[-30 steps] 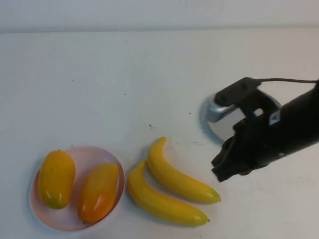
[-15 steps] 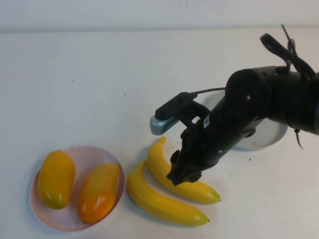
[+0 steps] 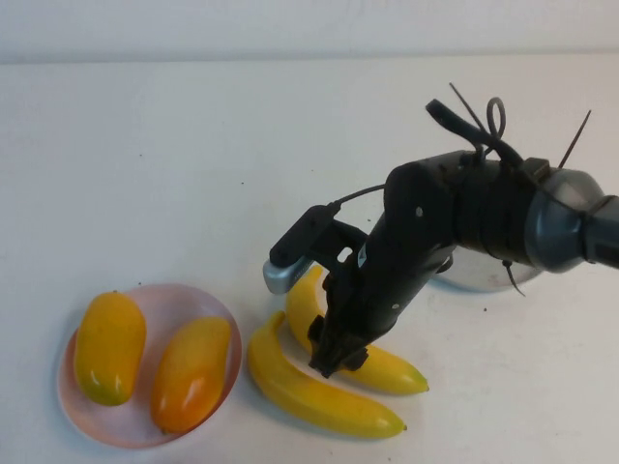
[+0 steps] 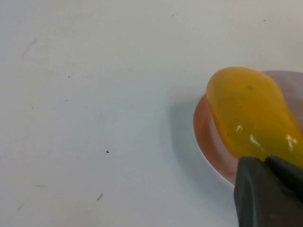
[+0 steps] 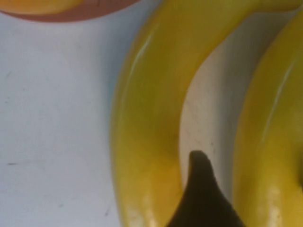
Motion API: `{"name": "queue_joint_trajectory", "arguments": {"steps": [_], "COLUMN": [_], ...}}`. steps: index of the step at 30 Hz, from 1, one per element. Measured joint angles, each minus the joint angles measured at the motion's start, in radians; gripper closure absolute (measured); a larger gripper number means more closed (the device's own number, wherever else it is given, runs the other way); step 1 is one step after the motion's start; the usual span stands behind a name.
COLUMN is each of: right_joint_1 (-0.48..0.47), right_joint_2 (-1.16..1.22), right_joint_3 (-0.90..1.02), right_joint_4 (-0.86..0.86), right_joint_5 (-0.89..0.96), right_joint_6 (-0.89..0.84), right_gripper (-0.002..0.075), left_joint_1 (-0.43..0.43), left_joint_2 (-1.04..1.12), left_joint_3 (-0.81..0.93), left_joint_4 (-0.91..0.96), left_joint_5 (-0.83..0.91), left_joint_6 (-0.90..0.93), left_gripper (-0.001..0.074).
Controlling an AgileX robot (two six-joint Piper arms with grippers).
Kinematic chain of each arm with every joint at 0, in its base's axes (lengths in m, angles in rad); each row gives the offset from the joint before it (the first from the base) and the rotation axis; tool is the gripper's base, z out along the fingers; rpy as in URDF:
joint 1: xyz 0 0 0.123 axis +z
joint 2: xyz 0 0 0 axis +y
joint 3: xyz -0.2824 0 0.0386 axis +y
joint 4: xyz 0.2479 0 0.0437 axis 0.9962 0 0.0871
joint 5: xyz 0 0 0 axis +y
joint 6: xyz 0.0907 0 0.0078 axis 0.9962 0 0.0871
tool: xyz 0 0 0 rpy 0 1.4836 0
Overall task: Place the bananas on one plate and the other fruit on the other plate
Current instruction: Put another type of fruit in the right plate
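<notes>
Two bananas lie side by side on the table, the near one (image 3: pixel 309 391) and the far one (image 3: pixel 392 369). My right gripper (image 3: pixel 334 353) is open, right above the far banana. In the right wrist view one fingertip (image 5: pixel 201 189) sits in the gap between the near banana (image 5: pixel 147 118) and the far banana (image 5: pixel 270 142). Two mango-like fruits (image 3: pixel 109 346) (image 3: pixel 191 372) lie on the pink plate (image 3: pixel 164 302). The grey plate (image 3: pixel 476 277) is mostly hidden behind my right arm. My left gripper (image 4: pixel 267 163) is out of the high view; it is shut, near a mango (image 4: pixel 251 113) on the pink plate (image 4: pixel 208 142).
The white table runs back to a wall edge at the top of the high view. The pink plate's rim (image 5: pixel 71 14) lies close beside the near banana. Bare table surface lies behind and left of the fruit.
My right arm has swung left from over the grey plate to over the bananas and come down onto the far one. The fruit and plates have not moved.
</notes>
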Motion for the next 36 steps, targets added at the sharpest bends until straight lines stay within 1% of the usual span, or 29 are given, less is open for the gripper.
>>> {"name": "queue_joint_trajectory", "arguments": {"steps": [6, 10, 13, 15, 19, 22, 26, 28, 31, 34, 36], "right_joint_1": [0.002, 0.002, 0.002, 0.002, 0.002, 0.002, -0.018, -0.048, -0.125, -0.216, -0.297], "right_joint_2": [0.053, 0.076, 0.088, 0.09, 0.09, 0.09, 0.09, 0.09, 0.09, 0.09, 0.096], "right_joint_3": [-0.002, -0.002, -0.004, -0.008, -0.054, -0.121, -0.228, -0.277, -0.328, -0.344, -0.348], "right_joint_4": [-0.089, -0.116, -0.12, -0.12, -0.121, -0.143, -0.25, -0.313, -0.368, -0.365, -0.343], "right_joint_5": [-0.038, -0.048, -0.052, -0.05, -0.001, 0.069, 0.161, 0.187, 0.212, 0.215, 0.215], "right_joint_6": [-0.006, -0.007, -0.007, -0.007, -0.007, 0.054, 0.246, 0.331, 0.441, 0.488, 0.498], "right_gripper": [0.0332, 0.0334, 0.037, 0.0423, 0.0424, 0.0424, 0.0424, 0.0424, 0.0424, 0.0424, 0.0424], "left_joint_1": [0.0, 0.0, 0.0, 0.0, 0.0, 0.0, 0.0, 0.0, 0.0, 0.0, 0.0], "left_joint_2": [0.0, 0.0, 0.0, 0.0, 0.0, 0.0, 0.0, 0.0, 0.0, 0.0, 0.0], "left_joint_3": [0.0, 0.0, 0.0, 0.0, 0.0, 0.0, 0.0, 0.0, 0.0, 0.0, 0.0], "left_joint_4": [0.0, 0.0, 0.0, 0.0, 0.0, 0.0, 0.0, 0.0, 0.0, 0.0, 0.0], "left_joint_5": [0.0, 0.0, 0.0, 0.0, 0.0, 0.0, 0.0, 0.0, 0.0, 0.0, 0.0], "left_joint_6": [0.0, 0.0, 0.0, 0.0, 0.0, 0.0, 0.0, 0.0, 0.0, 0.0, 0.0], "left_gripper": [0.0737, 0.0737, 0.0737, 0.0737, 0.0737, 0.0737, 0.0737, 0.0737, 0.0737, 0.0737, 0.0737]}}
